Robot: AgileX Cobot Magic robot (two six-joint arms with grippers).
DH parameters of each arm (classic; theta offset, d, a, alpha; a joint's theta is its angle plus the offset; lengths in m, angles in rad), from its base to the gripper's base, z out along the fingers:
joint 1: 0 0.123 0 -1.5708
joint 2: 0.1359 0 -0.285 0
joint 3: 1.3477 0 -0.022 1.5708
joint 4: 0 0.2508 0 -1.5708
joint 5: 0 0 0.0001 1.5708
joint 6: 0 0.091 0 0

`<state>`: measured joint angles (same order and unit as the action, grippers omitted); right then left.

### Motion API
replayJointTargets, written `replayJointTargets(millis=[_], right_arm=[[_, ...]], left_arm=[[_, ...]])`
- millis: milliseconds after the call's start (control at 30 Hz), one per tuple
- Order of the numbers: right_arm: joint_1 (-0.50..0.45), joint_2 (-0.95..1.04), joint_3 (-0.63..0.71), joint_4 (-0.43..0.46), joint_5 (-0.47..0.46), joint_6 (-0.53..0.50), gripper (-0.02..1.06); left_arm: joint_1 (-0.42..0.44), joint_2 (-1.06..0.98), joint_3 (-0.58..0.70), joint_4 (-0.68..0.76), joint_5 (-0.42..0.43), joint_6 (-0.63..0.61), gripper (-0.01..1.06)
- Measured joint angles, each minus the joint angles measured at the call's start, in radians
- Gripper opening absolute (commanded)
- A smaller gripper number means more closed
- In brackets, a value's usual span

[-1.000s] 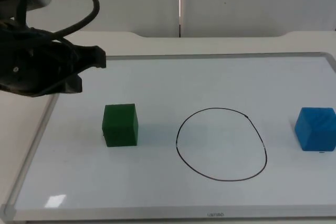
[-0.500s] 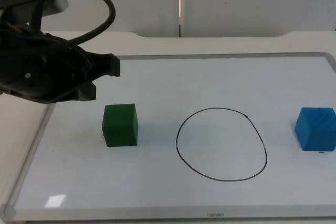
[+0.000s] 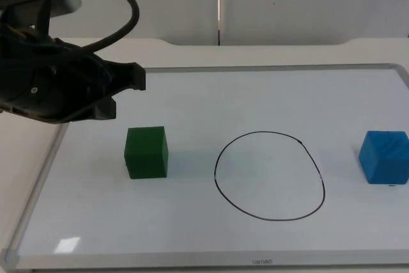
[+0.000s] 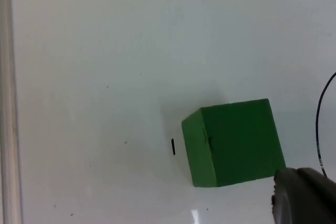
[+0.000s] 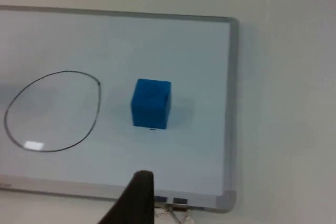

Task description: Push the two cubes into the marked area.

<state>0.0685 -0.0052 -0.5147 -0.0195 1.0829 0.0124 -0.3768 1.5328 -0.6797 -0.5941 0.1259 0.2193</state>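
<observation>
So the table is white with a whiteboard (image 3: 268,94) lying flat on it, metal-framed, and a grey partition wall (image 3: 307,4) behind. The left end effector (image 3: 121,84) hangs over the board's far-left corner, closed. The green cube (image 3: 147,151) sits just in front of it, on the board's left part, outside the drawn black oval (image 3: 268,176) mid-board. The blue cube (image 3: 384,156) sits by the board's right edge, also outside it. The right end effector (image 5: 137,198) is off the board's near-right corner, can't tell whether it's open or closed.
</observation>
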Motion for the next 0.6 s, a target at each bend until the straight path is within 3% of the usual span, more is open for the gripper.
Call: replayJointTargets(millis=[133,333,500,600], right_arm=[[-0.086,0.0,0.0,0.0,0.0,0.0,1.05],[-0.091,0.0,0.0,0.004,0.0,0.0,1.05],[-0.091,0.0,0.0,0.004,0.0,0.0,1.05],[-0.091,0.0,0.0,0.004,0.0,0.0,1.05]], left_arm=[[0.0,0.006,0.0,0.01,-0.008,0.0,0.0],[0.013,0.063,-0.001,0.023,-0.064,0.0,0.0],[0.15,0.165,-0.004,0.027,-0.081,-0.004,0.0],[0.175,0.196,-0.021,0.04,-0.081,-0.004,0.0]])
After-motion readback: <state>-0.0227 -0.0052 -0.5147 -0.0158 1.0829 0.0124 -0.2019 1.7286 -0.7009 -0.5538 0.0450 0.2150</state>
